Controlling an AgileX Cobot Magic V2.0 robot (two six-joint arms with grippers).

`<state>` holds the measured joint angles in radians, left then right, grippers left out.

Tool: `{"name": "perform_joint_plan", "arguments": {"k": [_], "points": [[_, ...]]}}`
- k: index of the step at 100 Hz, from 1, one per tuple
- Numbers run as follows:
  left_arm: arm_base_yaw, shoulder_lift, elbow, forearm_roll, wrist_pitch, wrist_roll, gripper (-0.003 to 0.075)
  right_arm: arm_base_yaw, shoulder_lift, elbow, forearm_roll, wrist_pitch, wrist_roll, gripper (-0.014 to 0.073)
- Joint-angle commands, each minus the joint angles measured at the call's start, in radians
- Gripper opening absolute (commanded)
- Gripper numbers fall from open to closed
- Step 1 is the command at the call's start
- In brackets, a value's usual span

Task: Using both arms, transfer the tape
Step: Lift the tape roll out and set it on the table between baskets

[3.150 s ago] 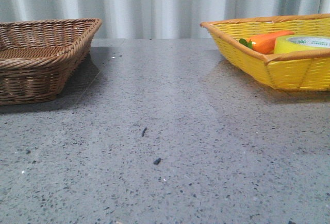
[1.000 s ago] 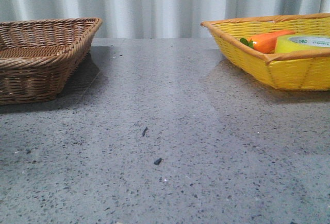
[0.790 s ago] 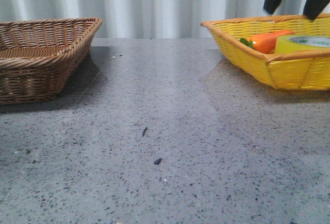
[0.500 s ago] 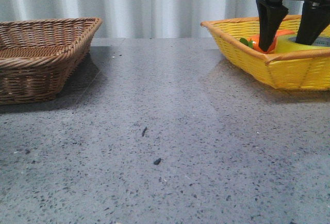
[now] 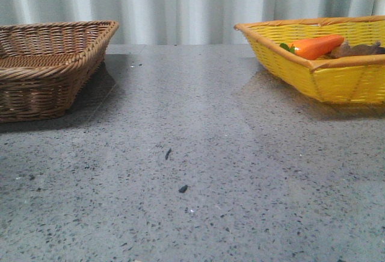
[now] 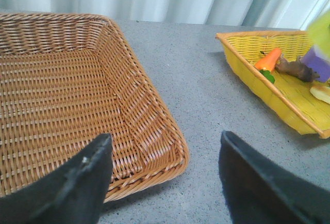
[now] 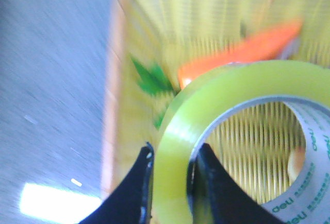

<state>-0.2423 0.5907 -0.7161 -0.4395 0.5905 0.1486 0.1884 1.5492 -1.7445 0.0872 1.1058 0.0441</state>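
Yellow tape [image 7: 242, 131] up off the yellow basket [image 5: 337, 81], pinched through its wall by the right gripper [image 7: 172, 183] — one finger inside the core, one outside, probably to leave the far rim free for a handoff. Left gripper [image 6: 162, 183] spread wide, holding nothing, over the brown basket [image 6: 154, 110].

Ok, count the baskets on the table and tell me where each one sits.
2. The brown wicker basket sits at the table's left side, below the left gripper. The yellow basket sits at the right, holding a carrot. Others may lie outside the views.
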Motion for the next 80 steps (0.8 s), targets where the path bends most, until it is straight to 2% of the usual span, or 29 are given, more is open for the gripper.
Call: {"name": "perform_joint_plan", "arguments": {"k": [1,14,33,58,70,80], "points": [[-0.009,0.009,-0.035,-0.02,-0.081,0.0,0.0402,0.042,-0.078,-0.153,0.046,-0.078,-0.001,-0.0051],[-0.009,0.009,-0.035,-0.02,-0.085,0.0,0.0398,0.151,-0.059,-0.282,0.126,-0.087,-0.005,-0.0051],[-0.009,0.009,-0.035,-0.02,-0.085,0.0,0.0398,0.308,0.051,-0.296,0.137,-0.073,-0.007,-0.0051],[-0.009,0.009,-0.035,-0.02,-0.083,0.0,0.0398,0.353,0.314,-0.296,0.104,-0.016,0.001,-0.0041],[-0.009,0.009,-0.035,-0.02,-0.083,0.0,0.0398,0.353,0.388,-0.296,0.07,0.007,0.015,0.0062],[-0.009,0.009,-0.033,-0.02,-0.077,0.0,0.0398,0.353,0.411,-0.296,0.066,0.03,0.015,0.0241]]}}
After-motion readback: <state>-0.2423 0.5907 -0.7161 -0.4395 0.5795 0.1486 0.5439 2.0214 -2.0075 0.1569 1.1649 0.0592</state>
